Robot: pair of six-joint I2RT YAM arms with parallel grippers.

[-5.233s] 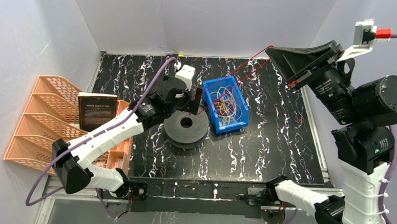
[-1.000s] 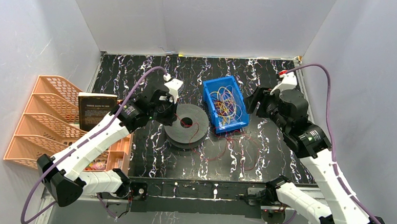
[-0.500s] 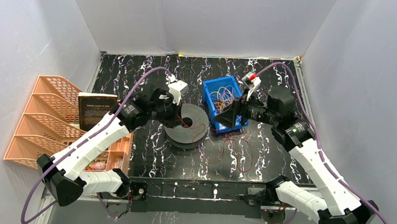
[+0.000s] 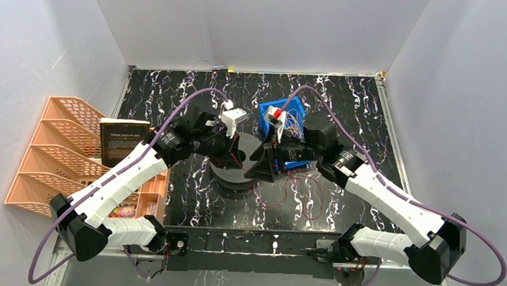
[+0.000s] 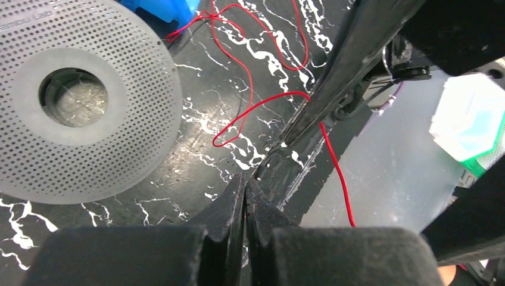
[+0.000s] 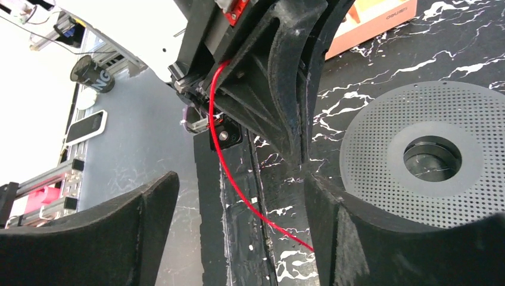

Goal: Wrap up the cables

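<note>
**Closing on a red strand above the spool**

Finds the left gripper (image 5: 245,179) clenched above the centre hole of the black spool (image 5: 131,89), with no telling of any wire pinched at its tips. Shows the right gripper (image 6: 238,179) released, jaws wide, facing it from 3 o'clock. Puts the red strand (image 5: 271,98) seemingly inside that open gap, running 11 to 5 o'clock in the right wrist view, nearer the right arm. Keeps the other cables (image 4: 295,123) tangled in the blue bin (image 4: 297,104) at 1 o'clock, above the bench (image 4: 369,142).

White arm shells (image 4: 121,179), black joints (image 4: 79,235), purple cables (image 4: 504,260)
</note>
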